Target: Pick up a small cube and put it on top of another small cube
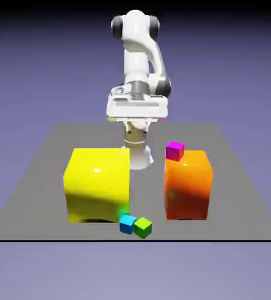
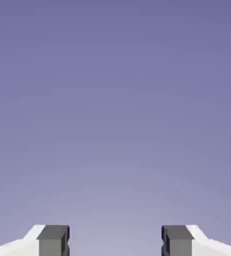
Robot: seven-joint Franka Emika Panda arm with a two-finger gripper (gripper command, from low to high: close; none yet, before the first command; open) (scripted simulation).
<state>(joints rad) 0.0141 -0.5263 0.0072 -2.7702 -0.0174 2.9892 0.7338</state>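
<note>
The big yellow block (image 1: 97, 184) and the big orange block (image 1: 188, 184) look like glossy plastic, each smooth face carrying soft highlights. The tiny green cube (image 1: 142, 227), the tiny blue cube (image 1: 126, 224) and the tiny pink cube (image 1: 174, 150) are smooth too, with flatter, less shiny faces. The table (image 1: 237, 193) is plain matt grey, without grain or texture. The arm (image 1: 139, 58) has a smooth white shell with a slight sheen and dark joints. The fingertips (image 2: 53, 241) look dull dark grey.
</note>
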